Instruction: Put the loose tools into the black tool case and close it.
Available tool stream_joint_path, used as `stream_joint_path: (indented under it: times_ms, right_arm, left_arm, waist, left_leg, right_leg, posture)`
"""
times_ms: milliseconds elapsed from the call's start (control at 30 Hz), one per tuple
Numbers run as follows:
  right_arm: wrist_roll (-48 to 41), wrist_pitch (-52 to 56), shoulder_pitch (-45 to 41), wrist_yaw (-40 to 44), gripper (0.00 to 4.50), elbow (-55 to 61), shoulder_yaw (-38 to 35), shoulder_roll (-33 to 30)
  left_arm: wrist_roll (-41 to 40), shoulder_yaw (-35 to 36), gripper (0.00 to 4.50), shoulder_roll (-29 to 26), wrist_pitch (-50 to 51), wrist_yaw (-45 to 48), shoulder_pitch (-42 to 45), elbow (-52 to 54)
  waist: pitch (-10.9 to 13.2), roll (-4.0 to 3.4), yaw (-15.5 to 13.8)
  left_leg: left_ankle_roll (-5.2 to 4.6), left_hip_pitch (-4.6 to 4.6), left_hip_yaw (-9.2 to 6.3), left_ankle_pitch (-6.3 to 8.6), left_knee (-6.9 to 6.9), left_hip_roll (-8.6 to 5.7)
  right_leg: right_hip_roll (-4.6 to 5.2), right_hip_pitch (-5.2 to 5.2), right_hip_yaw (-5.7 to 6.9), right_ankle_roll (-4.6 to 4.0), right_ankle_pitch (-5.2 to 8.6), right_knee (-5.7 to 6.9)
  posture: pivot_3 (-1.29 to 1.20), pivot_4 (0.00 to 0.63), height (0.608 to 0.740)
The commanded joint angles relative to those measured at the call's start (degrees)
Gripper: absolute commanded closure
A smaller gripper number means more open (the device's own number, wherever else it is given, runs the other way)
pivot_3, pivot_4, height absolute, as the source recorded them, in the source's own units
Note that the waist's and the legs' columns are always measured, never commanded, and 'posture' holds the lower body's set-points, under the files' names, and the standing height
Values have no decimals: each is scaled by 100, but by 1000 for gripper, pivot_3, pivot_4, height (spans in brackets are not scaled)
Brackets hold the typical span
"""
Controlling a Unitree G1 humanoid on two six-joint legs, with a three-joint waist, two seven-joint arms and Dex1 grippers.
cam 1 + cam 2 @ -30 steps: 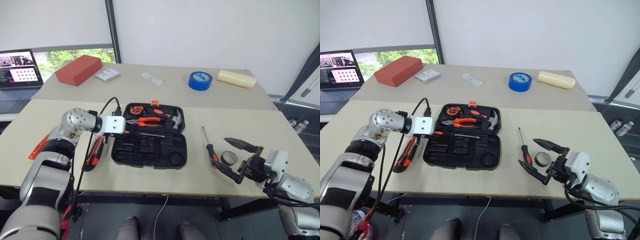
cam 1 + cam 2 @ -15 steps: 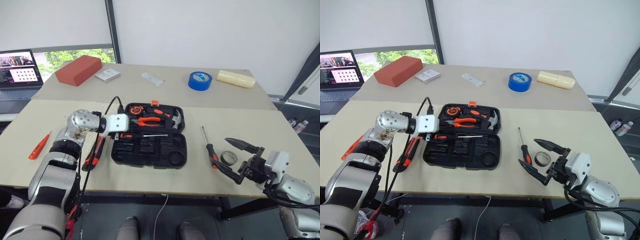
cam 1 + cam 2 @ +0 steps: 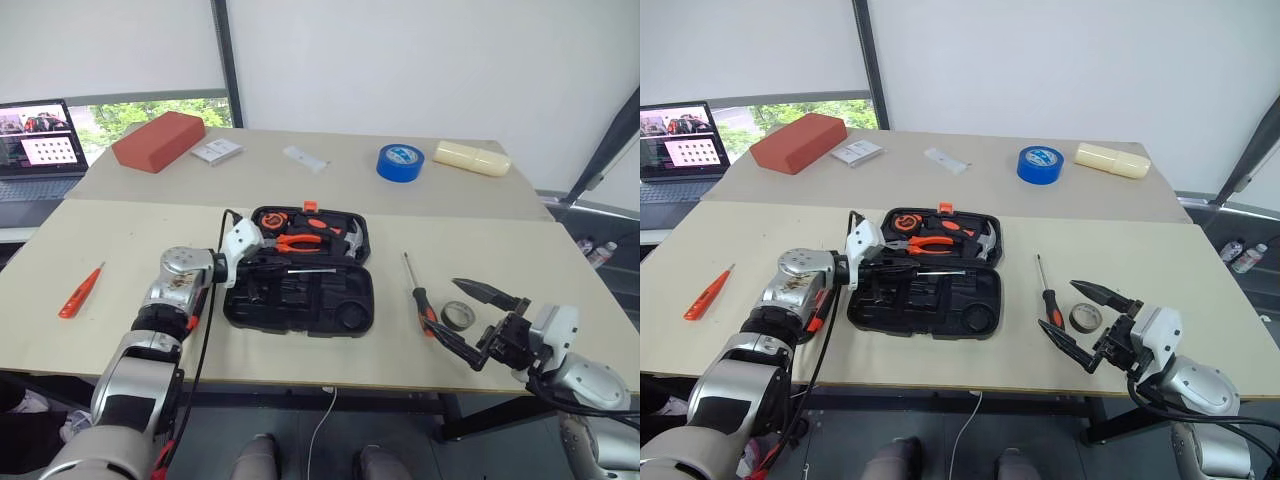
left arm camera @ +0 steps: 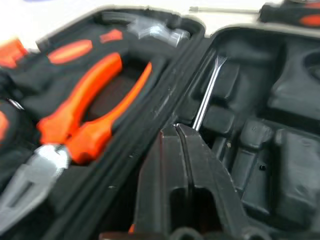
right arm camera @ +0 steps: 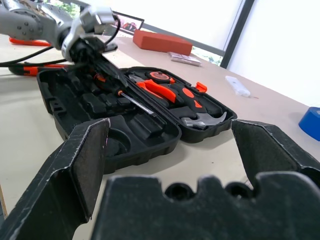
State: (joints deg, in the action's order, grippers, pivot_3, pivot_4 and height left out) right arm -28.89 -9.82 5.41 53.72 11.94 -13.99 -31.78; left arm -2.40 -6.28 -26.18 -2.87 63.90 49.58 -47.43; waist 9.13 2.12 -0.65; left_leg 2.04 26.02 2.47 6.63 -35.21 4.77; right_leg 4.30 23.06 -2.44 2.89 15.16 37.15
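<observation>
On the near desk (image 3: 120, 320), black tool case (image 3: 300, 300) lying open, lid half holding orange-handled pliers (image 3: 295, 241) and hammer (image 3: 348, 240). Left hand (image 4: 178, 131) at the case's left edge, over the hinge line, fingers pressed together; a steel screwdriver (image 3: 930, 272) lying along the hinge just beyond the fingertips, apparently not gripped, though contact cannot be told. Utility knife (image 3: 818, 312) just left of the case, mostly hidden behind the left arm. Small orange screwdriver (image 3: 80, 290) well left of the case, near the desk edge. Second orange-and-black screwdriver (image 3: 417, 293) right of the case, small dark tape roll (image 3: 458, 316) just beside it. Right hand (image 3: 470, 322) near the tape roll, fingers spread wide, holding nothing. On the far desk (image 3: 340, 185), red block (image 3: 157, 140) and blue tape roll (image 3: 400, 161).
</observation>
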Motion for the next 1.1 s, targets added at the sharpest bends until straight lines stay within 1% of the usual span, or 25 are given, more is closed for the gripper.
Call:
stream_joint_path:
  times_ms: [33,167,300,333,400,500,633,767,800,867,900,967,1000,1033,1067,1100]
  right_arm:
    - [-57,-74,65,-53,0,208,-79,45]
    - [-24,-94,133,-83,0,229,-52,113]
    - [25,-76,120,-159,0,250,-3,180]
    - [46,-63,119,-188,0,259,12,195]
    - [65,-20,129,-235,0,276,44,209]
    - [85,17,151,-288,0,287,88,212]
    - [108,18,171,-333,0,295,140,211]
    - [111,31,179,-470,0,303,123,252]
    - [109,45,180,-513,0,310,104,255]
    - [-22,186,186,-620,0,385,-2,241]
    - [-54,222,190,-662,0,419,-66,219]
    - [-320,500,307,-750,0,596,-298,106]
    - [-435,704,439,-750,0,717,-396,4]
    - [-492,871,581,-764,0,834,-483,-77]
    - [-542,1036,716,-793,0,946,-543,-146]
    - [-556,1230,897,-894,0,1088,-629,-215]
  left_arm:
    - [288,-232,4364,81,562,-331,-93,286]
    - [463,-425,4364,147,974,-510,-187,490]
    - [424,-497,4364,209,1203,-495,-391,789]
    - [436,-524,4364,199,1209,-491,-467,869]
    - [557,-653,4364,142,1267,-480,-619,998]
    - [750,-895,4364,124,1356,-481,-757,1171]
    - [916,-1037,4364,182,1427,-600,-813,1251]
    - [829,-890,4364,244,1307,-719,-852,1239]
    - [731,-788,4364,241,1133,-712,-869,1240]
    - [215,-275,4364,257,707,-646,-895,1328]
    - [-92,15,4132,275,351,-560,-909,1389]
    - [-1019,712,3616,113,-214,160,-1037,1719]
    - [-1562,1121,3238,14,-350,526,-1099,1899]
    - [-1815,1329,2797,-155,-501,809,-1169,1983]
    - [-1916,1407,2340,-332,-594,1071,-1251,2027]
    - [-1933,1398,1988,-537,-640,1315,-1396,2130]
  waist:
    - [-1,-2,-4]
    - [-4,-5,-11]
    - [-9,-15,6]
    - [-12,-19,5]
    - [-20,-28,10]
    - [-27,-33,15]
    - [-67,-56,4]
    - [-112,-66,-1]
    - [-116,-68,-1]
    - [-118,-71,7]
    - [-117,-70,11]
    - [-113,-66,19]
    - [-105,-62,25]
    - [-100,-55,25]
    - [-94,-43,25]
    - [-93,-39,34]
  left_leg:
    - [0,0,0,0,0,0]
    - [0,-12,-1,0,-2,-3]
    - [22,-74,-1,15,4,-3]
    - [41,-77,-1,27,4,-3]
    - [42,-78,-1,27,4,-3]
    - [41,-79,-1,27,6,-3]
    - [35,-79,-1,29,7,-7]
    - [34,-81,-1,30,10,-8]
    - [34,-84,-1,30,10,-8]
    - [35,-84,-1,30,10,-8]
    - [35,-84,0,31,11,-8]
    - [35,-82,0,30,17,-7]
    - [33,-75,1,29,22,-7]
    - [25,-70,1,24,26,-5]
    - [3,-65,1,10,32,-5]
    - [1,-66,-1,9,39,0]
  right_leg:
    - [0,0,0,0,0,0]
    - [2,-15,0,3,1,-1]
    - [4,-75,0,2,10,-8]
    - [5,-77,1,-15,20,-8]
    - [6,-79,0,-26,27,-8]
    - [5,-79,-1,-24,26,-8]
    - [8,-80,-1,-10,29,-8]
    - [9,-81,-1,-12,34,-10]
    - [9,-84,0,-18,38,-10]
    - [9,-83,-1,-25,42,-10]
    - [10,-82,-3,-26,42,-10]
    - [10,-77,-3,-27,41,-10]
    - [10,-69,-4,-29,40,-10]
    - [9,-63,-4,-28,37,-10]
    - [9,-58,-2,-40,27,-9]
    - [5,-56,1,-57,10,-9]
  posture:
    - [0,150,740]
    - [0,150,740]
    - [0,150,740]
    - [0,150,740]
    - [0,150,740]
    - [0,150,740]
    - [0,150,740]
    - [0,150,740]
    - [0,150,740]
    - [0,150,740]
    - [0,150,740]
    - [0,150,740]
    - [0,150,740]
    - [0,150,740]
    - [0,150,740]
    - [0,150,740]
